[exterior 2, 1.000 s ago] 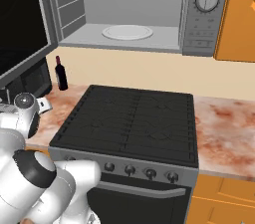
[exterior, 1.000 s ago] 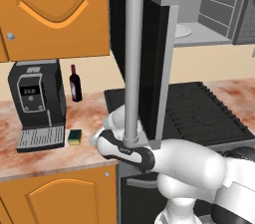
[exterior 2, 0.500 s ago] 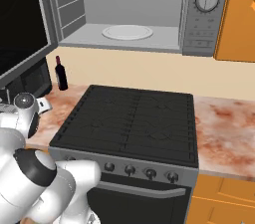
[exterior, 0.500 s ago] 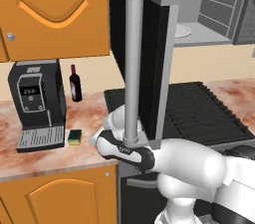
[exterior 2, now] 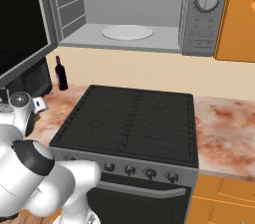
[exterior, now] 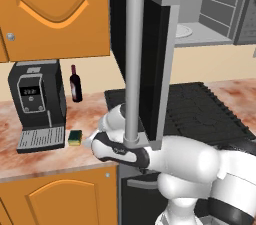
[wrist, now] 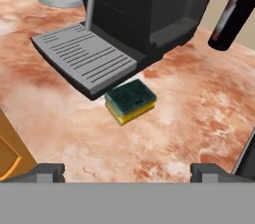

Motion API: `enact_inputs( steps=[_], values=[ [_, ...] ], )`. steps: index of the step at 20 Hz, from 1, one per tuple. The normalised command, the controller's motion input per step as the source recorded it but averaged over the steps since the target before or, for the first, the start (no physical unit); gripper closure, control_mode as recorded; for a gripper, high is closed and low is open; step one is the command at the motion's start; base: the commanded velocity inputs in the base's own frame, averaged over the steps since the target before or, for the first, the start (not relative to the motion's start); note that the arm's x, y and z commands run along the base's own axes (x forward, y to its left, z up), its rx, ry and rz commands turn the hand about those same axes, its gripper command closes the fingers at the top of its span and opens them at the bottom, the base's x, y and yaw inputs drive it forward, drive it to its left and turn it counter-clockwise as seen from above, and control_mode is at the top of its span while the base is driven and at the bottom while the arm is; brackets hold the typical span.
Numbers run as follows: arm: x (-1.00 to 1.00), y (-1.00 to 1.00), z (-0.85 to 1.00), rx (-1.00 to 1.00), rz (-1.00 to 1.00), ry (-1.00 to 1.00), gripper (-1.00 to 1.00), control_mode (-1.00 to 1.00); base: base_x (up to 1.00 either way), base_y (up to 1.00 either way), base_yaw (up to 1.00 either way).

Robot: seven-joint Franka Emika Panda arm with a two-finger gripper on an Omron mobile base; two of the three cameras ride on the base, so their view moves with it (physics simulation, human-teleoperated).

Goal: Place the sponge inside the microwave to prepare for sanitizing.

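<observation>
the sponge lies flat on the bench, just beside the coffee machine tray, centred ahead of the wide-open fingers, untouched.

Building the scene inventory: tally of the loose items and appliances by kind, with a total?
Sponge: 1
Wine bottle: 1
Coffee machine: 1
Microwave, door open: 1
Stove: 1
Grey cylindrical item: 1
Total: 6
</observation>
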Motion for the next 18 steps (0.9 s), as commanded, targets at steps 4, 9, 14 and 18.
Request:
enact_inputs(
  steps=[4, 9, 14, 18],
  values=[
    [0.00, 0.05, -0.04, 0.00, 0.00, 0.00, -1.00, -1.00, 0.00, 0.00, 0.00],
    [0.00, 0.00, -0.05, 0.00, 0.00, 0.00, -1.00, -1.00, 0.00, 0.00, 0.00],
    [0.01, 0.00, -0.15, -0.01, 0.00, 0.08, -1.00, -1.00, 0.00, 0.00, 0.00],
    [0.12, 0.00, -0.21, -0.03, -0.01, 0.11, -1.00, -1.00, 0.00, 0.00, 0.00]
  ],
)
